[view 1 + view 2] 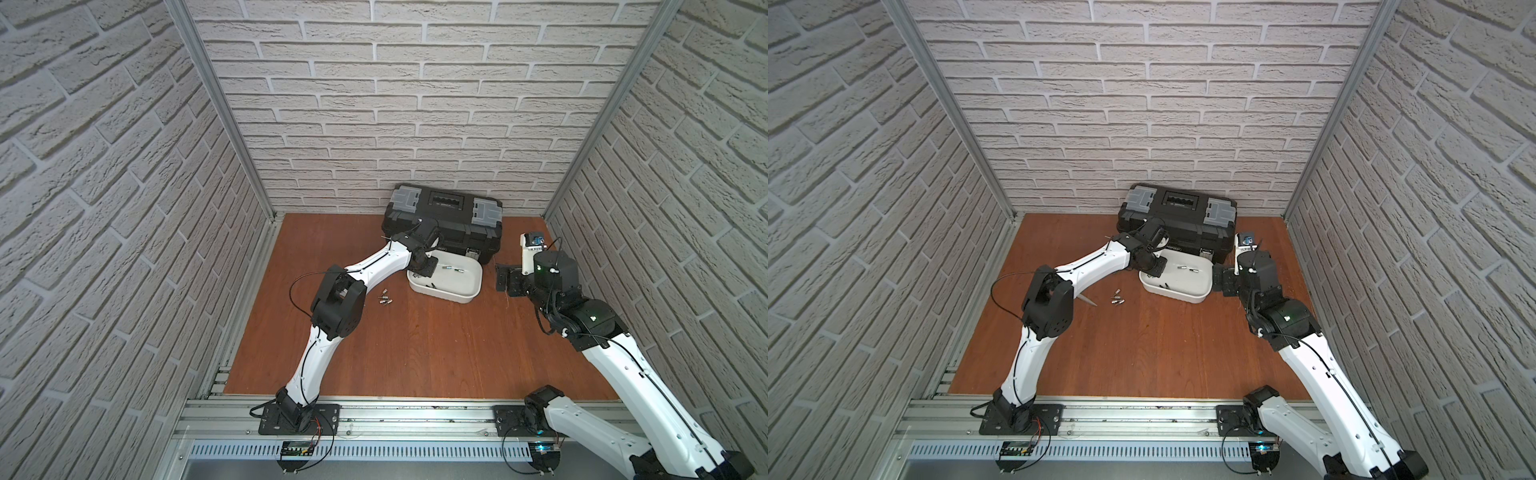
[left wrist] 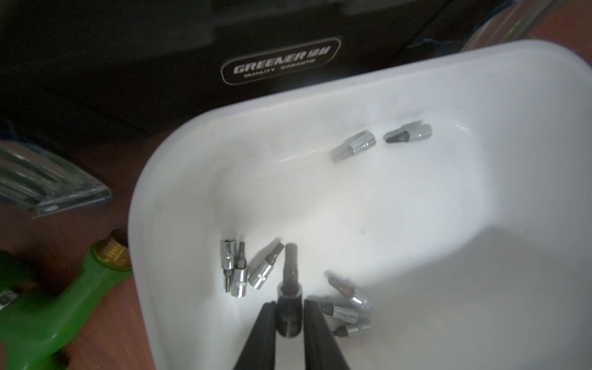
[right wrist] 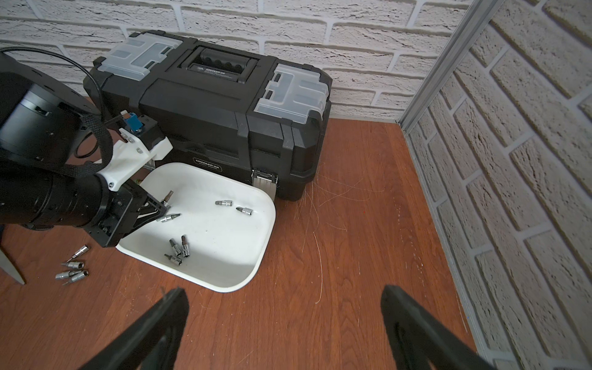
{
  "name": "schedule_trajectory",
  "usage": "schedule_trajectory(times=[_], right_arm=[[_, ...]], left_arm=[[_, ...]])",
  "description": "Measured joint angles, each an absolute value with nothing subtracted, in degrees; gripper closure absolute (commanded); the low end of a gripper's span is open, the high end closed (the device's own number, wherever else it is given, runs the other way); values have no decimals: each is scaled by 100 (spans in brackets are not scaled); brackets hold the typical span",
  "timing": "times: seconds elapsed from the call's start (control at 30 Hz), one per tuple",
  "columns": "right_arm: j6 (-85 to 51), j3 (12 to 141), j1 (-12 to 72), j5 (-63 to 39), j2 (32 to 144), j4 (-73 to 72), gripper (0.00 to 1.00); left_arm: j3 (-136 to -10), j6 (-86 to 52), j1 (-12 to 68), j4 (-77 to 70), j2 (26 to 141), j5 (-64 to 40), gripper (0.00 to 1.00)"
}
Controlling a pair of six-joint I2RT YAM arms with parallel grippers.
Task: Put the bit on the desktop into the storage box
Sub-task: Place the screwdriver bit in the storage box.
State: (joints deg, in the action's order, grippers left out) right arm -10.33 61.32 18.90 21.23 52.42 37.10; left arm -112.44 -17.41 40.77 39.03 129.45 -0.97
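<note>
The bit (image 2: 291, 282) sits over the floor of the white box (image 2: 400, 208), between the tips of your left claw (image 2: 290, 302). Its jaws stand narrow at the bit's sides, and you cannot tell whether they pinch it. Other bits (image 2: 352, 145) lie in the box, and loose bits (image 1: 384, 298) lie on the red-brown wood bench (image 1: 415, 340). Your right claw (image 3: 283, 290) gapes wide and empty over the bench near the box. A black toolbox (image 1: 446, 216) stands behind, with pale brick walls (image 1: 374, 104) around.
</note>
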Motion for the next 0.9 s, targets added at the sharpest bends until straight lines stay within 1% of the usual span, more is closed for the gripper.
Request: schedule_trajectory(times=[0.13, 0.2, 0.43, 0.53, 0.67, 0.9], right_arm=[[-1031, 6128, 1890, 2123, 5242, 3710, 2], [-1031, 6128, 1890, 2123, 5245, 3710, 2], [-1031, 6125, 1890, 2123, 5245, 3710, 2], [-1031, 6125, 1890, 2123, 5245, 3710, 2], [-1031, 6125, 1890, 2126, 5245, 3710, 2], [-1028, 6125, 1890, 2134, 5251, 3708, 2]], left_arm=[[-11244, -1708, 4077, 3903, 12945, -148, 60], [-11244, -1704, 4077, 3903, 12945, -169, 57], [-11242, -1656, 4077, 3900, 12927, -202, 51], [-11161, -1651, 4080, 3885, 12822, -200, 46], [-10864, -1610, 4091, 3879, 12455, -191, 41], [-9946, -1546, 4095, 3806, 11382, 3, 39]])
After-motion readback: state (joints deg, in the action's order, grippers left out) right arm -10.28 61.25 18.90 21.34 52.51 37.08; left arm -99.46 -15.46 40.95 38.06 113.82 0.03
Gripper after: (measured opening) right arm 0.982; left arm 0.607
